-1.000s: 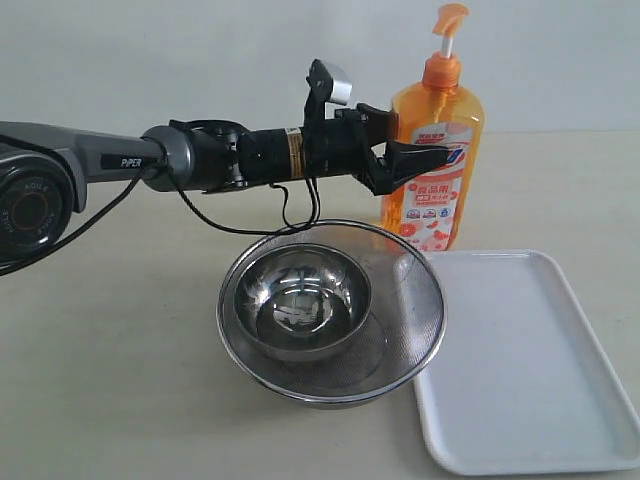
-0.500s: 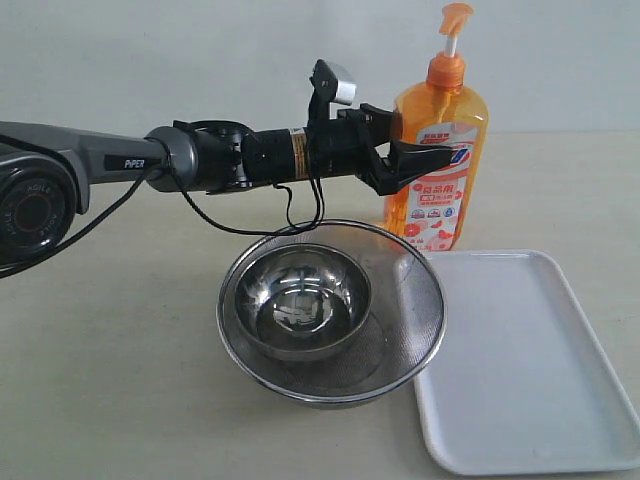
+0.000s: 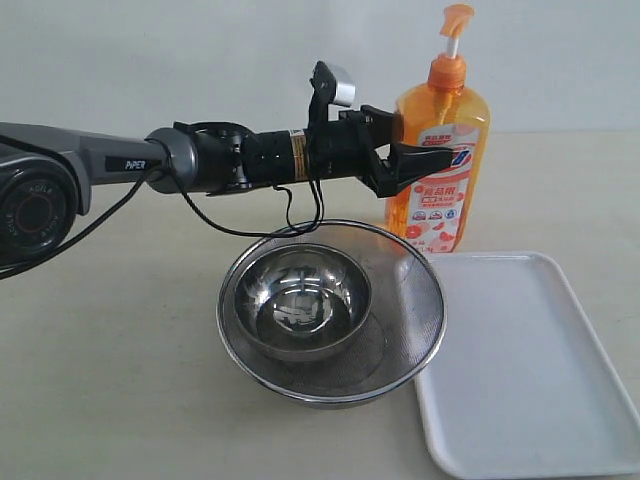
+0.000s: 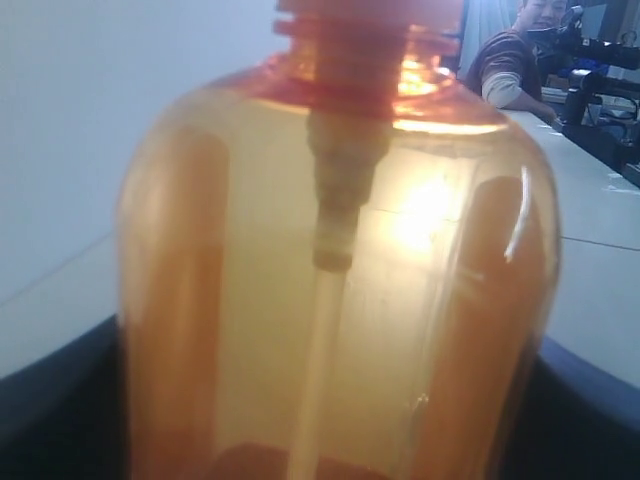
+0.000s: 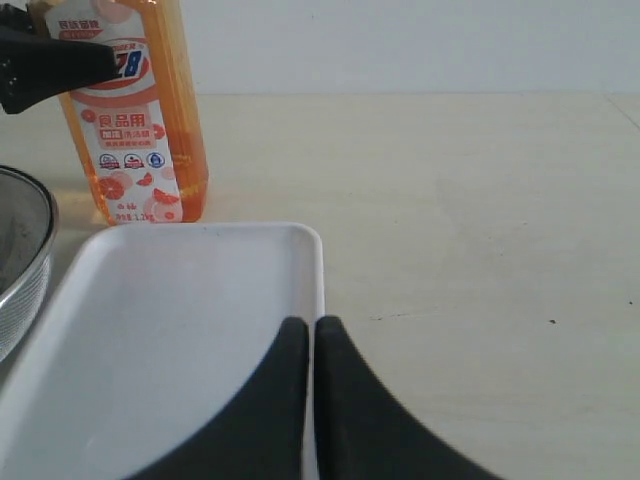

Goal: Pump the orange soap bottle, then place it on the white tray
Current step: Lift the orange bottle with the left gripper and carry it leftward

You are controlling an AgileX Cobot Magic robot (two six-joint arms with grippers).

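Note:
The orange soap bottle (image 3: 445,200) stands upright at the back of the table, its pump head raised. My left gripper (image 3: 420,140) reaches in from the left and is shut on the bottle's upper body, one finger on each side. In the left wrist view the translucent bottle (image 4: 340,300) fills the frame between the dark fingers (image 4: 50,400). The white tray (image 3: 520,360) lies at the front right, with nothing on it. My right gripper (image 5: 311,325) is shut and holds nothing, hovering over the tray (image 5: 180,320) rim; the bottle (image 5: 135,130) stands beyond it.
A round steel mesh strainer (image 3: 410,290) with a steel bowl (image 3: 300,300) inside it sits in front of the bottle, touching the tray's left edge. The left arm stretches across above the strainer. The strainer's rim (image 5: 20,260) shows beside the tray.
The bottle and the left gripper have shifted slightly to the right together. The strainer, bowl and tray have stayed where they were.

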